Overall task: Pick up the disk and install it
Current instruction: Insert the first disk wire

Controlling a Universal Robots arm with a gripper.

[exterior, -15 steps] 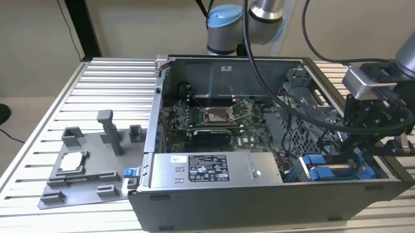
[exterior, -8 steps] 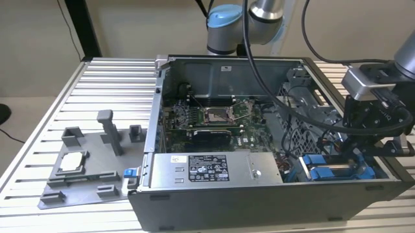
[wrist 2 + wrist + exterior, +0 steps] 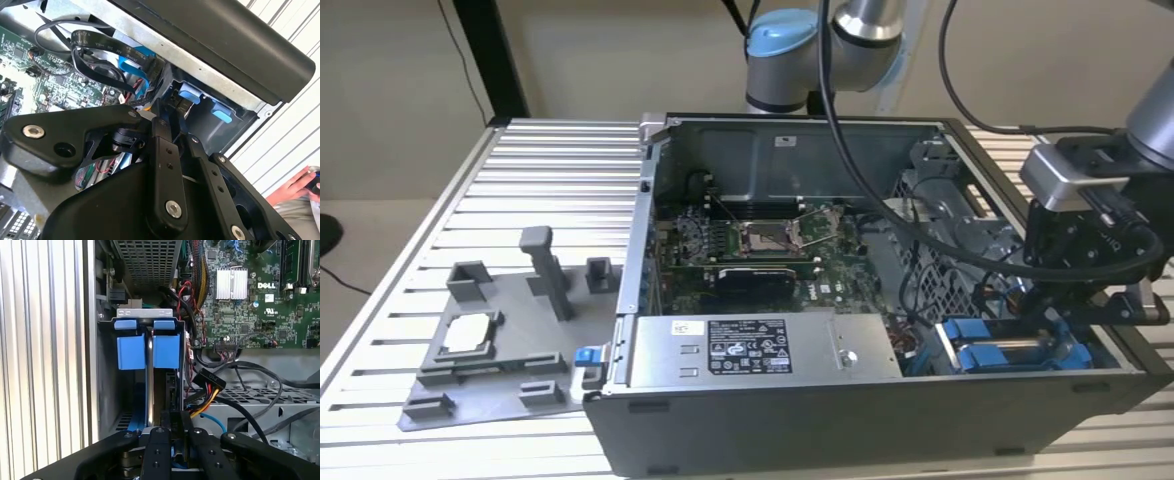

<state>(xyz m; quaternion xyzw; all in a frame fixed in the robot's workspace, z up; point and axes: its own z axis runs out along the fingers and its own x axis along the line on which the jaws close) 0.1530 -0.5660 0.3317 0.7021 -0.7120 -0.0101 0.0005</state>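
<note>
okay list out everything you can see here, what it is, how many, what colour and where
Computer case: one, grey, open on the table.
Motherboard: one, green, inside the case.
Power supply: one, silver, case front.
Disk: one, silver with blue carrier, in the bay at the case's corner, exterior view's right.
Cables: several, black, red, yellow, beside the bay.
Fixture: one, grey, exterior view's left of the case.
Table: one, slatted metal.
Hand: one, beyond the table edge.
Gripper: one, black, over the disk.

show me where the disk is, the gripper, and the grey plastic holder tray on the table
disk [image 3: 148, 347], first wrist view, blue carrier tabs.
gripper [image 3: 1081, 315], exterior view, between the fingertips.
grey holder tray [image 3: 507, 370], exterior view, flat base.
</note>
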